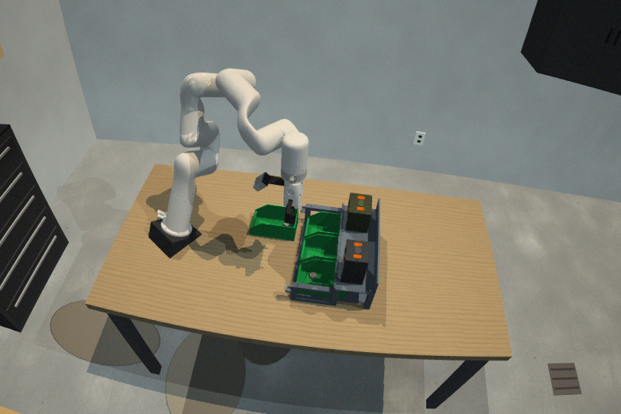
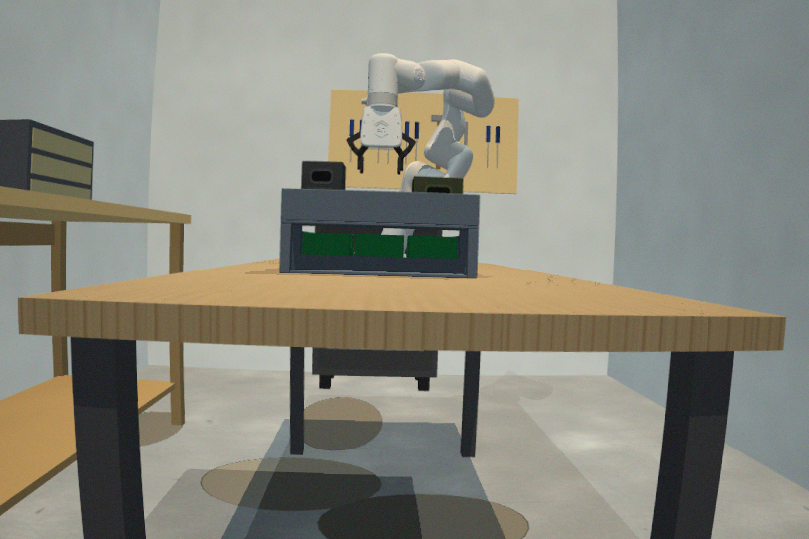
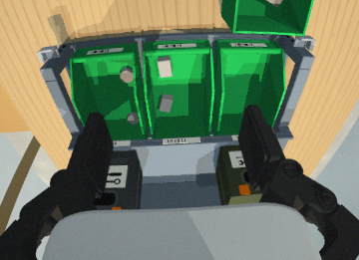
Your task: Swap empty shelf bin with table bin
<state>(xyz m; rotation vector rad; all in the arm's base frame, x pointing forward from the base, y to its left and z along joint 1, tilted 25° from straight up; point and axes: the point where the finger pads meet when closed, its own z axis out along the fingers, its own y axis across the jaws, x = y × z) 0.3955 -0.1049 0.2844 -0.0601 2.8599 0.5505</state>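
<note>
Top view dim; hard shadows across wood; pale glare on floor; corners dark.

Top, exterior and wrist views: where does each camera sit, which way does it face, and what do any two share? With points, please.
Top: high off one long side of the table (image 1: 438, 273) (image 2: 386, 327) (image 3: 189, 11), angled down; shows arm (image 1: 182, 195) (image 2: 443, 73) and gripper (image 1: 273, 204) (image 2: 380, 170) (image 3: 175, 125).
Exterior: beyond the table's end, facing the shelf's (image 1: 378, 234) (image 2: 379, 206) (image 3: 60, 98) back; arm partly hidden, gripper visible.
Wrist: at the gripper, looking down; its fingers frame the shelf.
Top and wrist both look into the shelved green bins (image 1: 318, 246) (image 2: 379, 245) (image 3: 179, 123).
</note>
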